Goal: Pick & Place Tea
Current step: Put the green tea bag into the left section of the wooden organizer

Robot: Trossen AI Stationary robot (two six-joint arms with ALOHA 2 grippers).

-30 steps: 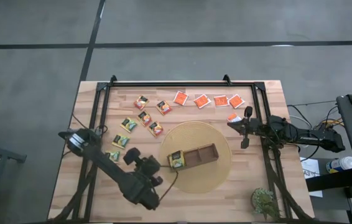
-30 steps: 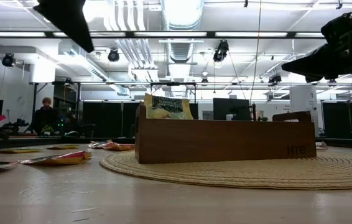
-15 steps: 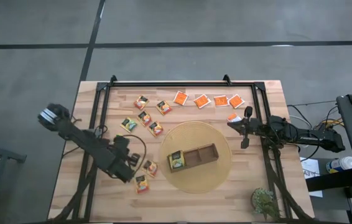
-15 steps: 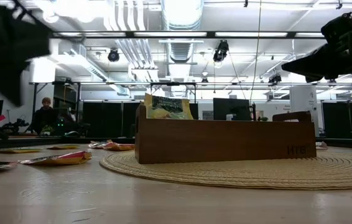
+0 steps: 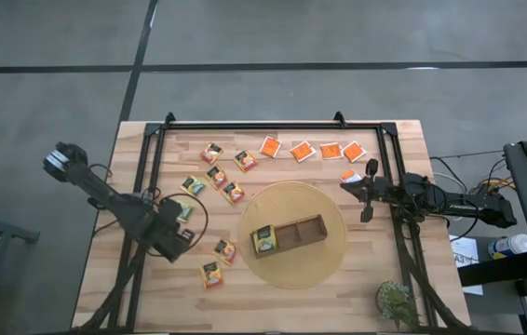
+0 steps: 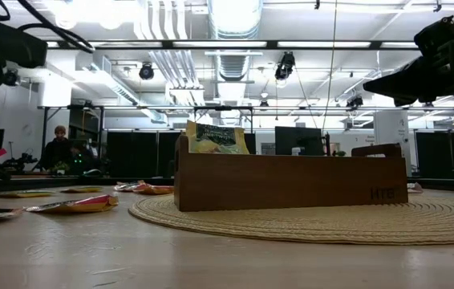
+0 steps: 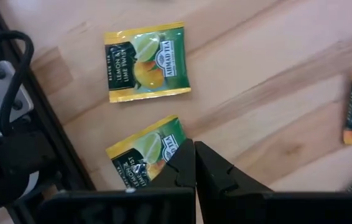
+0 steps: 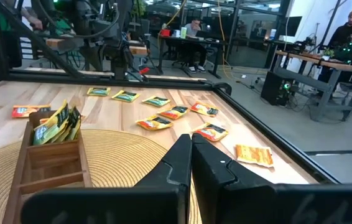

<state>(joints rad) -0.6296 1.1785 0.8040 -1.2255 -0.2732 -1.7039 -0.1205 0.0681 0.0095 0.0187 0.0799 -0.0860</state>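
Tea sachets lie flat on the wooden table: green-and-yellow ones (image 5: 192, 185), yellow-orange ones (image 5: 217, 175) and a far row of bright orange ones (image 5: 302, 151). Several green-and-yellow sachets stand in the left compartment of the wooden tray (image 5: 301, 228). My left gripper (image 5: 178, 231) is shut, points steeply down and hangs above the table's left part. In its wrist view the tips (image 7: 194, 152) hang over a corner of one green sachet (image 7: 142, 155), with another (image 7: 146, 62) beyond. My right gripper (image 8: 191, 149) is shut, level and holds nothing, right of the tray.
The tray stands on a round woven mat (image 5: 324, 270). A black frame (image 5: 147, 177) runs along the table's left, far and right sides. Two yellow-orange sachets (image 5: 223, 249) lie near the mat's left rim. A small plant (image 5: 396, 302) stands at the near right corner.
My left gripper has swung away from the tray's left end toward the table's left edge, turning as it went, and now hangs over the green sachets. It has stayed shut. Two yellow-orange sachets that the arm covered now show.
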